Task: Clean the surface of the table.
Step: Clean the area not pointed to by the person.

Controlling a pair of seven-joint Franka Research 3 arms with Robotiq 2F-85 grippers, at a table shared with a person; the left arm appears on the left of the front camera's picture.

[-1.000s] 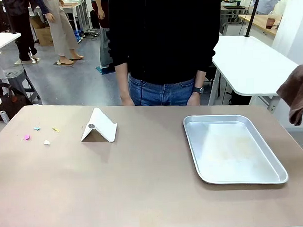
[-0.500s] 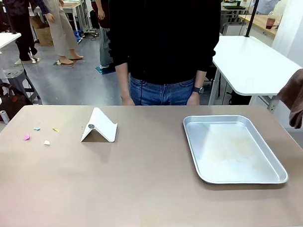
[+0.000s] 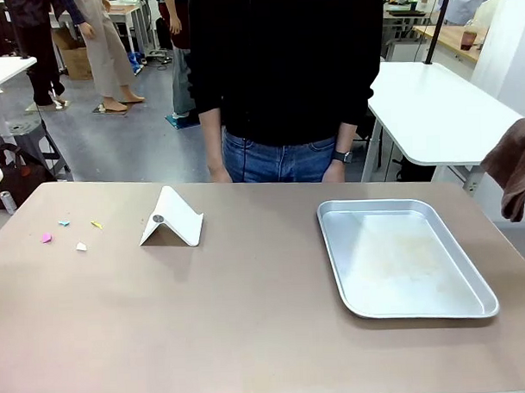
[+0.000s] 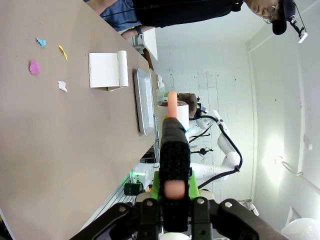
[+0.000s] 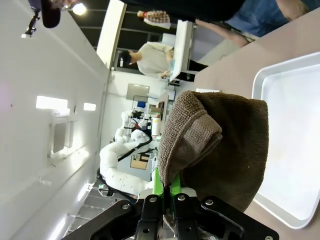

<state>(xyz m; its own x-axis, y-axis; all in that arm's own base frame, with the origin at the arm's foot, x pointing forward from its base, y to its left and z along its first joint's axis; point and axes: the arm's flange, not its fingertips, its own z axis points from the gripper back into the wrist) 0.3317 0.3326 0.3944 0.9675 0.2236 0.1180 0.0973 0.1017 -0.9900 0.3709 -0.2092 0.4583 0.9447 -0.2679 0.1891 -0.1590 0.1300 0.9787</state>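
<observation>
Counter (image 3: 249, 318) not yet wiped: paper scraps (image 3: 47, 238) lie near its left end. My right tool (image 5: 164, 187) clamps a brown cloth (image 5: 220, 145), my left tool (image 4: 174, 187) a black stick (image 4: 175, 150).

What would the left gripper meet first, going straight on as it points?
Probably the brown towel in the right gripper, across the table; the left gripper, shut on a black tool, points along it, not down. Depth unclear.

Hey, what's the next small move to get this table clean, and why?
Probably swing the left gripper, its fingers shut on a black brush-like tool, down toward the paper scraps on the table's left side. They are the visible mess, and the right gripper's brown cloth hangs by the far right edge.
</observation>
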